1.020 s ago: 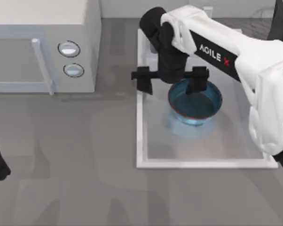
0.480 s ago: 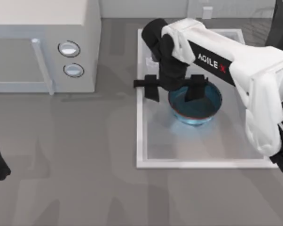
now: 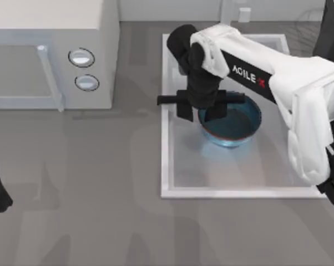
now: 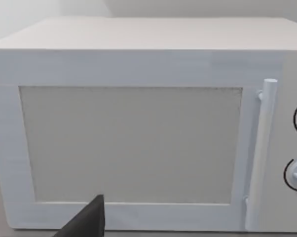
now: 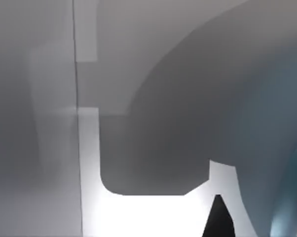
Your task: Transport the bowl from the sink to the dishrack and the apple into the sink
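Sitting in sink (image 3: 167,166): glossy blue bowl (image 3: 236,126).

Microwave (image 3: 50,55) blocks table's left rear; front table (image 3: 100,221) open.

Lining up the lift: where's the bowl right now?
In the top view the bowl sits inside the sink, toward its back half on the table's right, with the right tool straddling its left rim.

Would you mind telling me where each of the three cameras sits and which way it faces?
Top view: above the table, looking down on the sink, bowl, microwave; right gripper at the bowl's rim, left arm parked at the left edge.
Left wrist view: faces the microwave; a dark finger tip shows.
Right wrist view: close to the bowl.
Shared: the microwave; the bowl.
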Action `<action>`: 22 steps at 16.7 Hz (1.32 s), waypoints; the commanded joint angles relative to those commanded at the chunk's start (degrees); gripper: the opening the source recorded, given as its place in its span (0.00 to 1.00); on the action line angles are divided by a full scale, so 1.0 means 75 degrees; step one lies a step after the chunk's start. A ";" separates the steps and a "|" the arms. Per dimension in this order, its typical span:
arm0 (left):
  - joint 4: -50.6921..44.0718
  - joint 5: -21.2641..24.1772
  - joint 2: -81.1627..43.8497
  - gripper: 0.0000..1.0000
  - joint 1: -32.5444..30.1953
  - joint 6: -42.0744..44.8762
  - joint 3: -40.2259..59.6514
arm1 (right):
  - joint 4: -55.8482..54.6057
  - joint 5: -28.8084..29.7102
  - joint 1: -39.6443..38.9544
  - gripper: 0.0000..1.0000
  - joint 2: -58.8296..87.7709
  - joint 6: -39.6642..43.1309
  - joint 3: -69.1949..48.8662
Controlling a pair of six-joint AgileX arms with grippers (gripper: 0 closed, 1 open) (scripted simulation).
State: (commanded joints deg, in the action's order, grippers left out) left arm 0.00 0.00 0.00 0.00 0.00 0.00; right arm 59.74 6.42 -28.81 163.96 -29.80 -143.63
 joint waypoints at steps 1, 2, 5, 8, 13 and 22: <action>0.0000 0.0000 0.0000 1.00 0.0000 0.0000 0.0000 | 0.0000 0.0000 0.0000 0.10 0.0000 0.0000 0.0000; 0.0000 0.0000 0.0000 1.00 0.0000 0.0000 0.0000 | 0.0000 0.0000 0.0000 0.02 0.0000 0.0000 0.0000; 0.0000 0.0000 0.0000 1.00 0.0000 0.0000 0.0000 | 0.0000 0.0000 0.0000 0.00 0.0000 0.0000 0.0000; 0.0000 0.0000 0.0000 1.00 0.0000 0.0000 0.0000 | 0.0000 0.0000 0.0000 0.00 0.0000 0.0000 0.0000; 0.0000 0.0000 0.0000 1.00 0.0000 0.0000 0.0000 | 0.0046 0.0011 -0.0029 0.00 -0.0158 -0.0049 0.0092; 0.0000 0.0000 0.0000 1.00 0.0000 0.0000 0.0000 | 0.1891 0.0176 -0.1692 0.00 -0.3967 -0.1696 0.2265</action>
State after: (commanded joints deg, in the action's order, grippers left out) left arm 0.00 0.00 0.00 0.00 0.00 0.00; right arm 73.92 7.74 -41.51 134.21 -42.52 -126.64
